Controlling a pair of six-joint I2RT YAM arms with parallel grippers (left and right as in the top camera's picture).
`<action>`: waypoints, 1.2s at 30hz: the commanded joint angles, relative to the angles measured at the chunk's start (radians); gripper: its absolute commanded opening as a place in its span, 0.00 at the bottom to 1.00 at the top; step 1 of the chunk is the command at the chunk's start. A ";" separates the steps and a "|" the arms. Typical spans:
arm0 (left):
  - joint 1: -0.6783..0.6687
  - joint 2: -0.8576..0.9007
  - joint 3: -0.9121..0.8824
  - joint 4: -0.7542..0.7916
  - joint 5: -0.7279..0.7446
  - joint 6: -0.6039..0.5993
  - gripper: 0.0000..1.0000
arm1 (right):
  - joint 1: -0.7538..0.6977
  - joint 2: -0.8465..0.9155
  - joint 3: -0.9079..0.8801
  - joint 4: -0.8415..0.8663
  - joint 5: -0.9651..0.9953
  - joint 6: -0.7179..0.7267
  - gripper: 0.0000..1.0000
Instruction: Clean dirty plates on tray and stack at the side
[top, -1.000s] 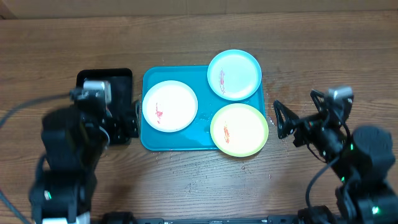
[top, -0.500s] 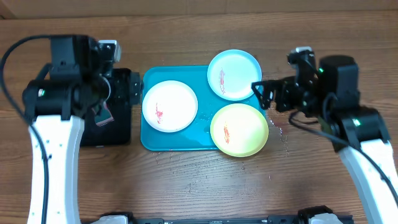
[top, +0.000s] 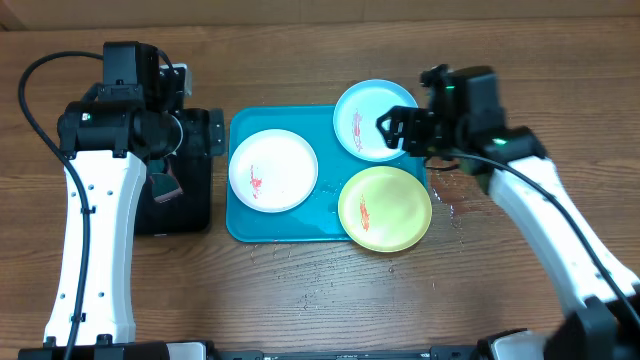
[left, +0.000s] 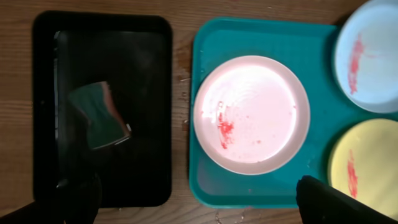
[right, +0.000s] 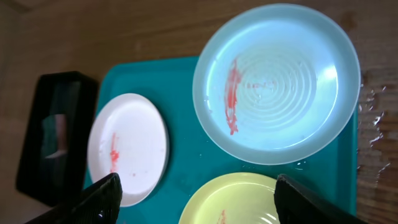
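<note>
Overhead layout: the tray (top: 330, 222) sits at table centre, with the black tray (top: 193, 215) just beside it at 9 o'clock
Tray axis: its long side runs 9 to 3 o'clock, rim up
White plate (top: 273, 170): lies flat in the tray's 9 o'clock half, face up, with its smear toward 7 o'clock of its centre
Pale blue plate (top: 365, 120): sits at the tray's 1 o'clock corner and overhangs the far rim; its red streak runs 12 to 6 o'clock
Yellow-green plate (top: 385, 208): sits at the 5 o'clock corner and rides over the rim on the 3 and 6 o'clock sides
Plate axis: the plates are round, so none has a long axis; all three lie open side up, apart from one another, none stacked
Sponge (left: 98, 115): lies in the black tray, skewed to its sides, with nothing touching it
Left gripper (left: 199, 186): jaws are spread wide and hold nothing; it hangs above the seam between the two trays
Right gripper (right: 198, 180): jaws are spread wide and empty, over the pale blue plate's 3 o'clock side
Likely reason: the left arm appears placed to take the sponge, and the right to steady or lift the pale blue plate, whose overhanging edge offers a grip
Progress: every smear is in place and the side stack is not begun, so the task looks to be at its start
</note>
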 joint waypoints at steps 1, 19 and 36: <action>-0.001 -0.002 0.027 -0.001 -0.109 -0.079 0.99 | 0.047 0.062 0.075 0.007 0.121 0.077 0.78; 0.131 0.082 0.026 -0.039 -0.209 -0.030 0.91 | 0.304 0.382 0.156 0.117 0.226 0.237 0.53; 0.135 0.231 0.026 -0.019 -0.244 -0.119 0.79 | 0.356 0.544 0.156 0.200 0.241 0.237 0.25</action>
